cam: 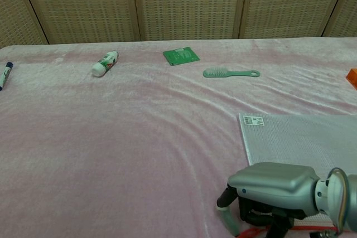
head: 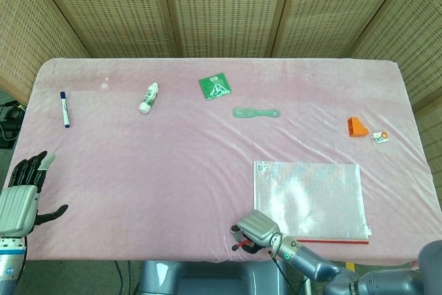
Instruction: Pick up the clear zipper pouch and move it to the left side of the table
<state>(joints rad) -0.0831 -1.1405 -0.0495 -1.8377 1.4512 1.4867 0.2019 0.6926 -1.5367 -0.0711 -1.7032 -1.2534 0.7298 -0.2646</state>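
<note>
The clear zipper pouch (head: 309, 198) (cam: 312, 137) lies flat at the table's front right, with a red zip strip along its near edge. My right hand (head: 255, 229) (cam: 273, 185) rests at the front table edge, just left of the pouch's near-left corner. Its fingers curl down under the palm and I see a small red piece held in them. My left hand (head: 21, 195) hangs off the front-left corner of the table with fingers spread and empty; the chest view does not show it.
Along the far half lie a blue marker (head: 64, 108) (cam: 4, 74), a white bottle (head: 148, 97) (cam: 104, 63), a green card (head: 215, 87) (cam: 181, 56) and a green comb (head: 255, 112) (cam: 230, 73). An orange block (head: 356, 127) and a small tag (head: 380, 137) sit at the right.
</note>
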